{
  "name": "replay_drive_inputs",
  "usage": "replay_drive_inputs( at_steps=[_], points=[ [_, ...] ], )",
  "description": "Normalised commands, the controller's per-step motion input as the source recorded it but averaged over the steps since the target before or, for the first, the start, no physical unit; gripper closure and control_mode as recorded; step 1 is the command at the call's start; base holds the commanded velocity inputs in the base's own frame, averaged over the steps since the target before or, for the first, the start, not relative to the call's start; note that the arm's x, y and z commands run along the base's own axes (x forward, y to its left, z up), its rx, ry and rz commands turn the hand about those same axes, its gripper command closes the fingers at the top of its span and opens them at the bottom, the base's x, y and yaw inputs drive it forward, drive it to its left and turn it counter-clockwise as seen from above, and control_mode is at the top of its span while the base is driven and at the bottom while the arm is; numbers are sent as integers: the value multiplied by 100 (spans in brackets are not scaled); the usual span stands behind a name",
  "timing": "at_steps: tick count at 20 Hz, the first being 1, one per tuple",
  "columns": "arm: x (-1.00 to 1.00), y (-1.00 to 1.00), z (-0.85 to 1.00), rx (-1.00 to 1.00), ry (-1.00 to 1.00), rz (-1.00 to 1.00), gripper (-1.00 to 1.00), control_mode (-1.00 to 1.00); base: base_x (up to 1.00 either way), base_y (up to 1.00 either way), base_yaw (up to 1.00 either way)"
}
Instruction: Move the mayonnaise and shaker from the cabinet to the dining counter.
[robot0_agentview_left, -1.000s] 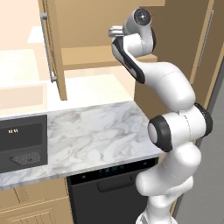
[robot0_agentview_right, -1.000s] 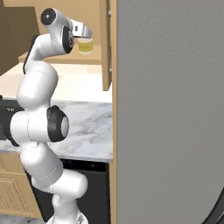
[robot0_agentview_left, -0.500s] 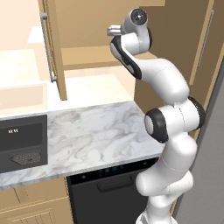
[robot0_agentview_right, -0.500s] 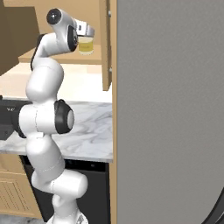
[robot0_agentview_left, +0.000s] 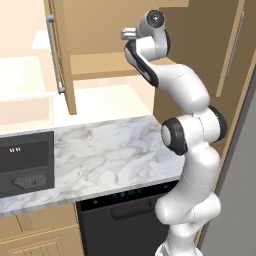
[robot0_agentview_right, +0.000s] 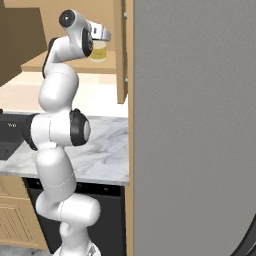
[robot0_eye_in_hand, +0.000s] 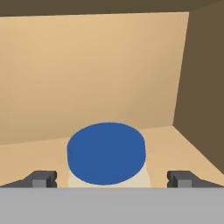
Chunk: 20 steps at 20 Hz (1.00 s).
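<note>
The mayonnaise (robot0_eye_in_hand: 106, 153), a pale-yellow jar with a blue lid, stands on the wooden shelf (robot0_eye_in_hand: 183, 144) inside the open cabinet (robot0_agentview_left: 100, 30). In the hand view its lid sits between my two fingertips (robot0_eye_in_hand: 43, 179), which stand wide on either side without touching it. From the right base view the jar (robot0_agentview_right: 99, 53) is just below and in front of my gripper (robot0_agentview_right: 102, 38). My gripper (robot0_agentview_left: 125, 34) is raised to shelf height at the cabinet opening and is open, holding nothing. The shaker and the dining counter are out of view.
An open cabinet door (robot0_agentview_left: 60, 55) with a grey bar handle hangs to the left of the arm, another door (robot0_agentview_right: 120, 50) to its right. Below lies a marble top (robot0_agentview_left: 110, 150) with a black appliance (robot0_agentview_left: 25, 162). A tall grey panel (robot0_agentview_right: 195, 125) stands at the right.
The hand has edged further into the cabinet, closer over the mayonnaise, and the arm's elbow has risen. The jaws have stayed open and the jar has not moved.
</note>
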Motion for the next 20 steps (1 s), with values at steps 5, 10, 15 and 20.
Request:
replay_drive_inputs(
  at_steps=[5,10,15,20],
  points=[
    [28,0,0,-1,0,0,-100,-100,0,0,0],
    [23,0,-3,-1,0,0,-100,-100,0,0,0],
    [17,0,-14,-1,0,0,100,-100,0,0,0],
    [5,0,-7,0,0,0,100,-100,0,0,0]
  ],
)
